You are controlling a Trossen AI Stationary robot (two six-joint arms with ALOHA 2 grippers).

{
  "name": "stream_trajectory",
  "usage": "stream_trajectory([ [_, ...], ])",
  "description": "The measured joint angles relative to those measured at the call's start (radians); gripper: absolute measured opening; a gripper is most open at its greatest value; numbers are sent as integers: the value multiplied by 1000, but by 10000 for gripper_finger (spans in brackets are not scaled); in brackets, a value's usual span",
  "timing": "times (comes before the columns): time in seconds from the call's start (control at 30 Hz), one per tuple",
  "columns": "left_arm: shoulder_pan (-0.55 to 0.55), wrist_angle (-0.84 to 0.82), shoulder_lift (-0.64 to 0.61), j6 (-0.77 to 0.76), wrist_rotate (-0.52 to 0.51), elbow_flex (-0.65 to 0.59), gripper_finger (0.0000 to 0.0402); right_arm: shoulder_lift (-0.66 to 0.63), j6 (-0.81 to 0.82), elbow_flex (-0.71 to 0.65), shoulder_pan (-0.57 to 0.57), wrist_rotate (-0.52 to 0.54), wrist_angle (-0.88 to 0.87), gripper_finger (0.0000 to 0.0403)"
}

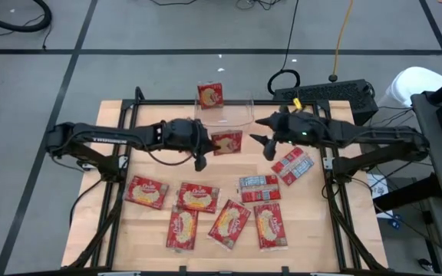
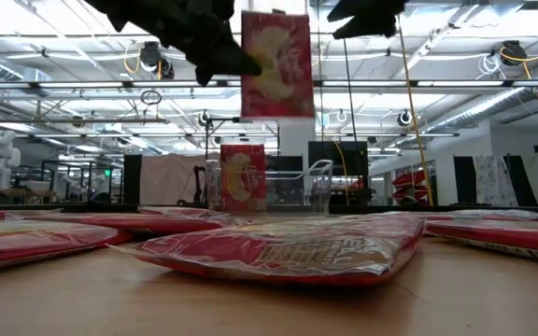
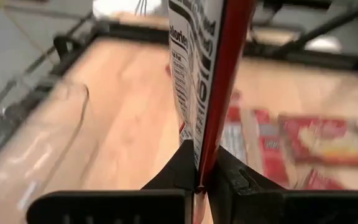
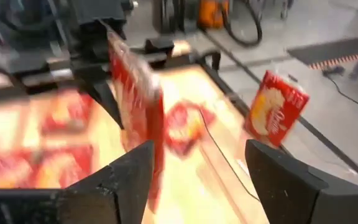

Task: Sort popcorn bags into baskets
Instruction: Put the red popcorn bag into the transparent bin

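Note:
My left gripper (image 1: 203,150) is shut on a red popcorn bag (image 1: 227,142), held up above the table's middle; the low view shows that bag (image 2: 276,63) high and upright. My right gripper (image 1: 262,142) stands open just to the bag's right, touching nothing; its fingers (image 4: 129,180) are partly spread. The clear basket (image 1: 240,115) sits at the table's far edge with one bag (image 1: 210,95) standing upright in it on its lower edge, also seen as the standing bag (image 2: 242,177) in the low view. Several more bags (image 1: 198,197) lie flat on the near half of the table. My left gripper pinches the bag's edge nearest it (image 3: 199,163) between its two fingers (image 3: 178,169). The fingers come nearly level from the table's left. The bag stands upright and edge-on in the hold, lifted clear of the table.
Flat bags cover the near half, red faces up (image 1: 146,192) and white backs up (image 1: 292,165). A black frame (image 1: 129,107) runs round the table. A keyboard (image 1: 328,96) and cables lie beyond the far right corner.

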Motion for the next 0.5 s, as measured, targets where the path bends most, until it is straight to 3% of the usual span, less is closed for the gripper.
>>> stream_trajectory([
  [0.2, -16, -120, 39, -72, -52, 0, 18, 176, -61, 173, -17, -64, -130, 246],
  [0.33, -39, -147, 70, -79, -83, 0, 18, 286, -96, 221, -16, -162, -137, 246],
  [0.5, -60, -154, 83, -55, -84, 0, 24, 388, -143, 271, -17, -192, -144, 246],
])
